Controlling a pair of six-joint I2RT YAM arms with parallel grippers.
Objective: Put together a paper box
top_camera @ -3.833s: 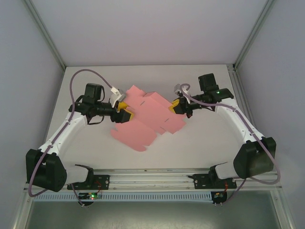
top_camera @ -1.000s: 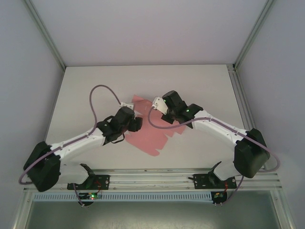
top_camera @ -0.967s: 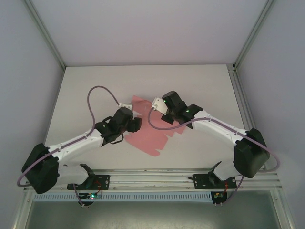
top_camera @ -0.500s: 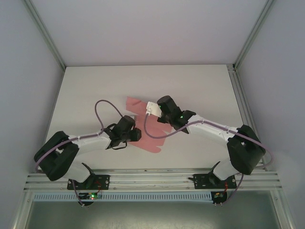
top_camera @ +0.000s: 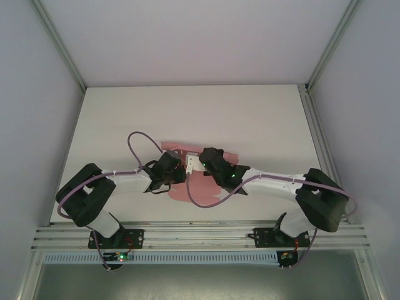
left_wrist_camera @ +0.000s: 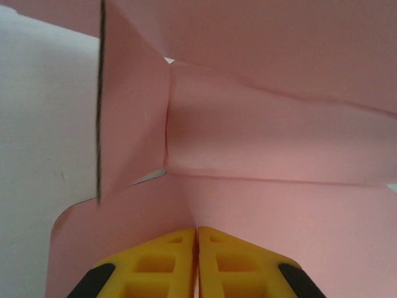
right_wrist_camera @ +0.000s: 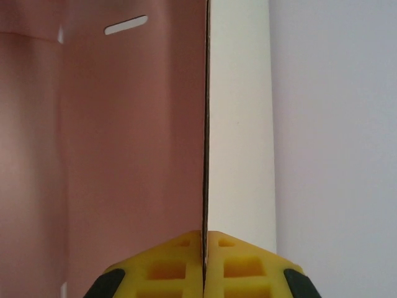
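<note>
The paper box (top_camera: 195, 181), a pink thin-card die-cut sheet with flaps and a slot, sits on the white surface (top_camera: 125, 112) between both arms, near their grippers. The left claw (left_wrist_camera: 197, 264) is pressed together, pinching a creased panel. The right claw (right_wrist_camera: 205, 264) nips a wall seen edge-on. Some panels stand raised, but no closed box exists. By my judgement, most folding and tab-locking remains.

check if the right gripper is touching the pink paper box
Touching. The right wrist view shows the paper box with its thin card edge running straight down into the seam between the closed yellow fingers of the right gripper, pinched with no gap.
</note>
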